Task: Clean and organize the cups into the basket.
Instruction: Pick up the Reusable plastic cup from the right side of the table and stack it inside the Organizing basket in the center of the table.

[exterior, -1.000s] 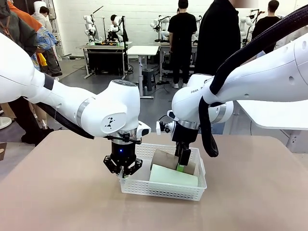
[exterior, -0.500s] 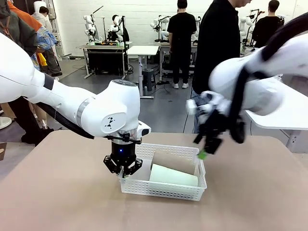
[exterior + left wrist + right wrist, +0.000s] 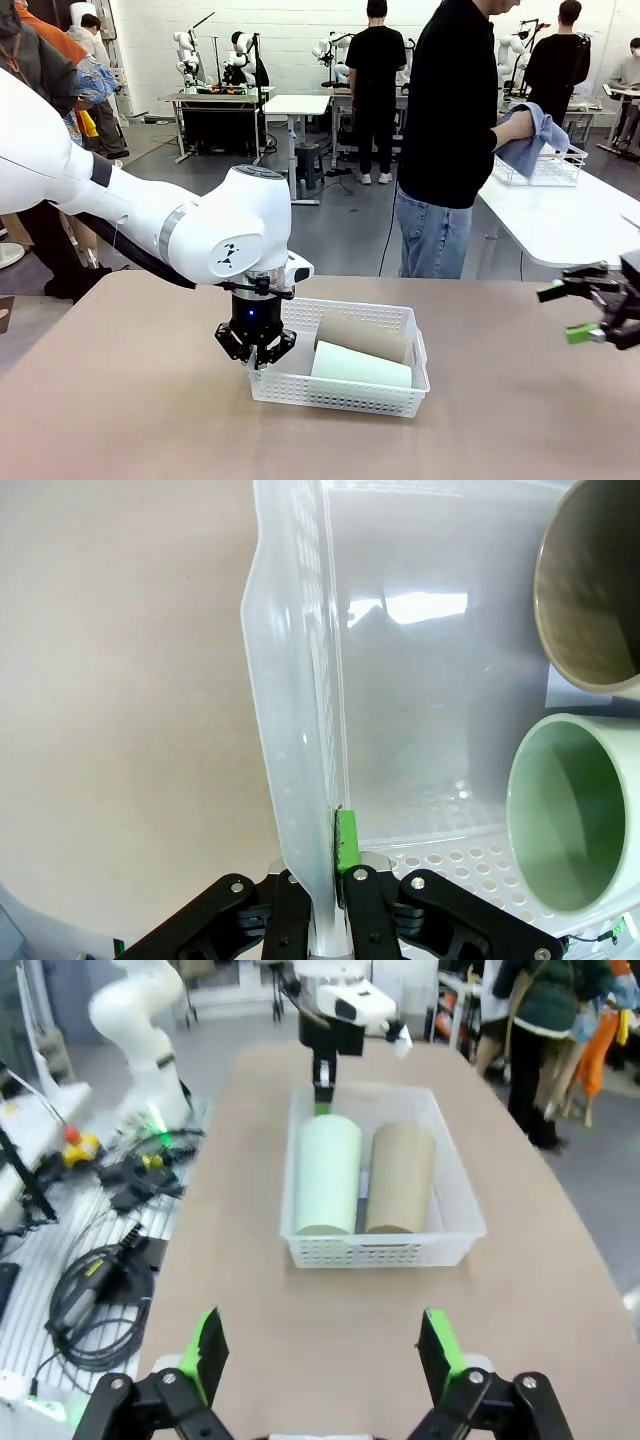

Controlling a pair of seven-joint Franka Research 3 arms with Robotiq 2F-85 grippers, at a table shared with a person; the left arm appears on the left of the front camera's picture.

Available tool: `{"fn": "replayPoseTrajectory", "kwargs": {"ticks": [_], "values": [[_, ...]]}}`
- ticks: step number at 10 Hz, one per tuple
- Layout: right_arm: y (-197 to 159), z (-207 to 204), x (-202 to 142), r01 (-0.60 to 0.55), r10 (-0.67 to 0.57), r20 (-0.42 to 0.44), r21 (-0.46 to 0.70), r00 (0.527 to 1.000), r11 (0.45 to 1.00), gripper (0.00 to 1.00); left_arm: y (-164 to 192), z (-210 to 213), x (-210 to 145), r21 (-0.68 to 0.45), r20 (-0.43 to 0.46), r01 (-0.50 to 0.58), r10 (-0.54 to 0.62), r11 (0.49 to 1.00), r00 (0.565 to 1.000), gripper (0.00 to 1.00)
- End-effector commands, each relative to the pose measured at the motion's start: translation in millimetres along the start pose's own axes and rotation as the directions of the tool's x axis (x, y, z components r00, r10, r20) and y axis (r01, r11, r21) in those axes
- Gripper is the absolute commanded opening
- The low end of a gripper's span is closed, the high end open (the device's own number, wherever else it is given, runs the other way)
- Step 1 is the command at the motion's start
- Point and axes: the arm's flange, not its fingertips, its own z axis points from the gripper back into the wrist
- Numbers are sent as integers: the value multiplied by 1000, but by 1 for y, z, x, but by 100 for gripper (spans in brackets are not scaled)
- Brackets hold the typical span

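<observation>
- The left claw (image 3: 256, 352) is closed tight on the thin end wall of the basket (image 3: 340, 395). One green pad is inside the wall and the other finger is outside it. The basket sits about the middle of the bench (image 3: 120, 400).
- That wall is pliant plastic pinched at a single spot. A pull or lift from here would likely bow it, and the pads could slide off or twist the basket askew.
- Two cups lie on their sides within, side by side with a small gap between them. The mint cup (image 3: 362, 366) is toward the robot's edge, the tan cup (image 3: 362, 336) toward the far edge, and both mouths face the gripped end.
- Nothing wedges them, so a jerk or tilt of the basket could roll them against the lattice or tip one over the low rim.
- If the left claw lifts away before it has fully let go, it may drag the basket's end up with it.
- The right claw (image 3: 565, 312) is spread wide and holds nothing, out at the bench's right edge, well apart from the basket.
- A hasty reach back from there risks striking the basket's near end or the left arm, since both would be working in one small area.
</observation>
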Motion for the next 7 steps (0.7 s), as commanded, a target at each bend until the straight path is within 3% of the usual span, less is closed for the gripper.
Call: {"fn": "replayPoseTrajectory", "kwargs": {"ticks": [1, 3, 4, 5, 6, 7], "values": [[-26, 17, -28, 41, -44, 59, 50, 997, 998, 100, -1, -1, -1, 5, 1, 4, -4, 1000, 1000, 0], [-34, 31, -51, 84, -91, 128, 58, 988, 995, 100, -1, -1, -1, 5, 1, 4, -4, 1000, 1000, 0], [-36, 31, -54, 91, -97, 122, 48, 988, 995, 100, -1, -1, -1, 5, 1, 4, -4, 1000, 1000, 0], [-40, 20, -44, 64, -64, 19, 18, 998, 998, 100, -1, -1, -1, 5, 1, 4, -4, 1000, 1000, 0], [-26, 31, -58, 105, -110, 99, 56, 989, 993, 100, -1, -1, -1, 5, 1, 4, -4, 1000, 1000, 0], [-26, 31, -58, 105, -110, 99, 56, 989, 993, 100, -1, -1, -1, 5, 1, 4, -4, 1000, 1000, 0]]}}
